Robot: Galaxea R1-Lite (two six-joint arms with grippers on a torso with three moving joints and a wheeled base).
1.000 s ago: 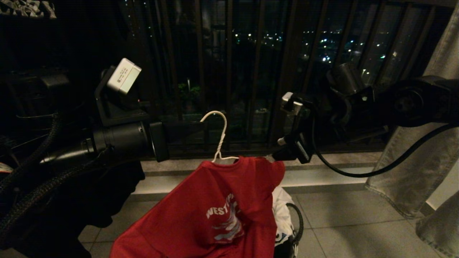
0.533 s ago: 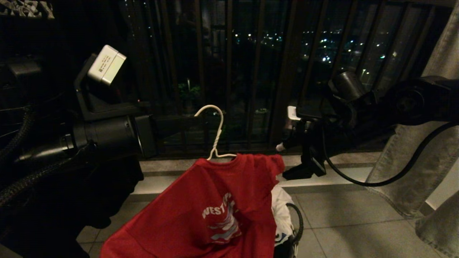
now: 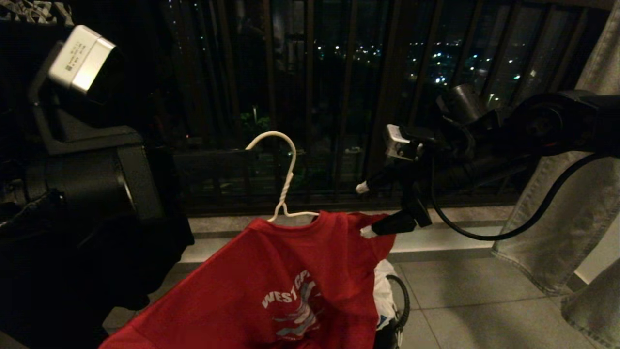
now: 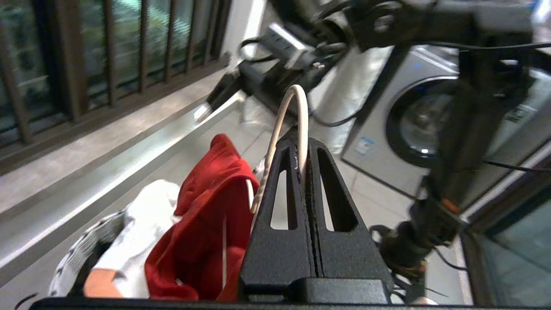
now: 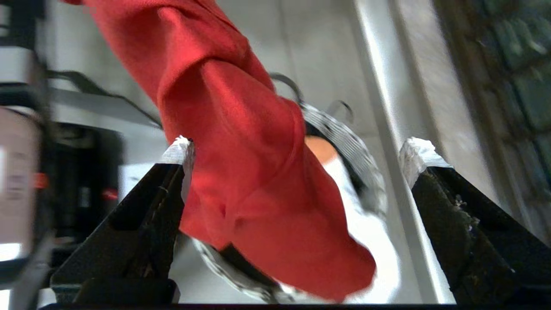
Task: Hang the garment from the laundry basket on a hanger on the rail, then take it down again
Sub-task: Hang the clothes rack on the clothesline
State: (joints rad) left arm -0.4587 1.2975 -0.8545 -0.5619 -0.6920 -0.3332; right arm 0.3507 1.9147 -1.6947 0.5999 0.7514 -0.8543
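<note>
Left gripper [image 4: 306,172]: clamped shut on the hanger's [image 3: 286,179] hook, at its open tip; holds it up in front of the balcony bars [image 3: 310,97].
Right gripper [image 3: 365,209]: jaws spread wide, level with the shirt's [image 3: 290,271] shoulder; one white-tipped fingertip [image 3: 366,231] against the sleeve, the other above it and clear; nothing gripped.
Shirt: red, draped on the hanger, chest lettering facing the head camera, hem hanging down over the basket [image 3: 401,303].
Basket: on the tiled floor under the shirt; white cloth [image 3: 382,291] inside, beside the red sleeve.
Right side: grey curtain [image 3: 562,232] hanging.
Behind right arm: washing machine [image 4: 413,125].
</note>
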